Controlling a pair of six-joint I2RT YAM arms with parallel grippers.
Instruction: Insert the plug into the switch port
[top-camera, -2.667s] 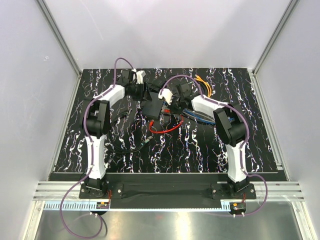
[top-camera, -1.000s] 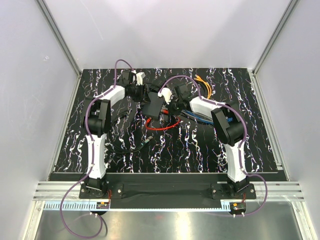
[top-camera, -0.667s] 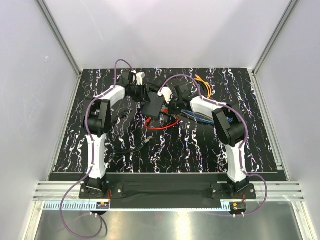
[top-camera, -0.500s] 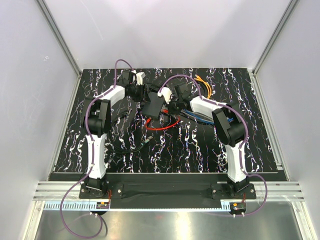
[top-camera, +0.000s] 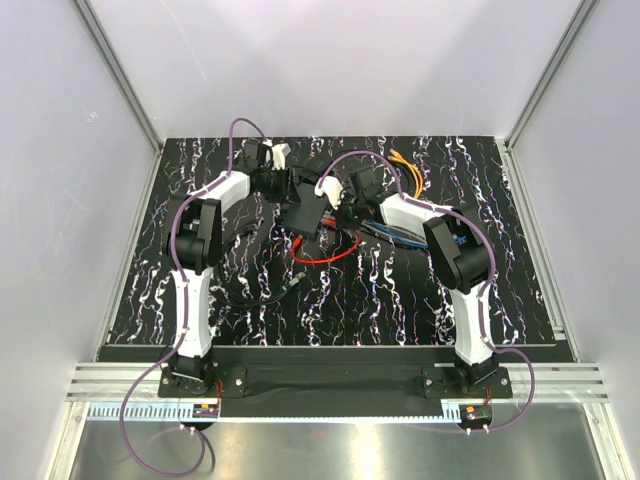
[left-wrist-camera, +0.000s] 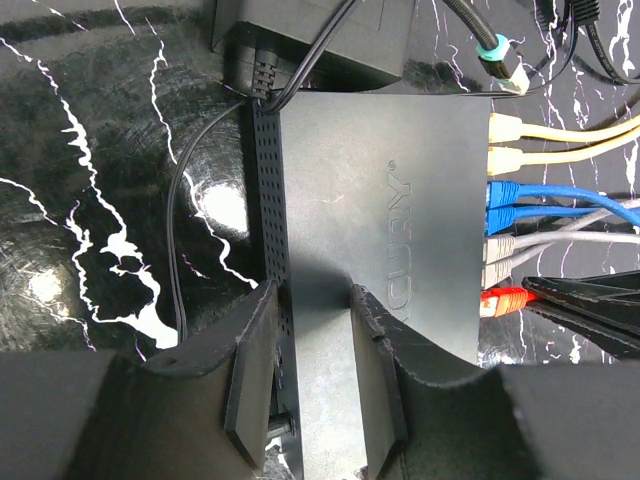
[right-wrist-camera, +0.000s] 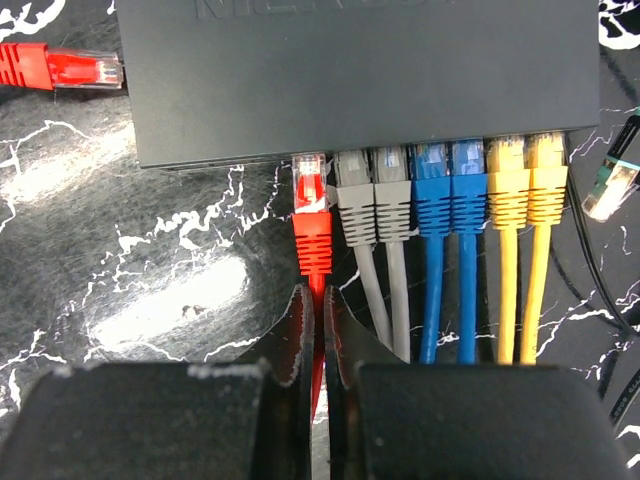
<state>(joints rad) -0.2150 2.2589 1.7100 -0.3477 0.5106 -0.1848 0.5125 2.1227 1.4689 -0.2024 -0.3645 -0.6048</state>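
Resting its fingertips on the switch's top and edge at the far-centre of the surface (right-wrist-camera: 150, 280), the left claw (left-wrist-camera: 312, 335) steadies it. The right claw (right-wrist-camera: 318, 310) is pinched tight on the red cable (right-wrist-camera: 316, 285) just behind the red plug (right-wrist-camera: 311, 190), whose tip sits at the switch's front edge beside the grey plugs (right-wrist-camera: 372, 190).

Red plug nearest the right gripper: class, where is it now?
Right wrist view: the red plug sits at the switch's socket edge, immediately left of the grey plugs, its cable pinched in the right gripper.

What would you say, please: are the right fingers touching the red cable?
Touching. The right wrist view shows both right fingers pinching the red cable between them, with no gap visible.
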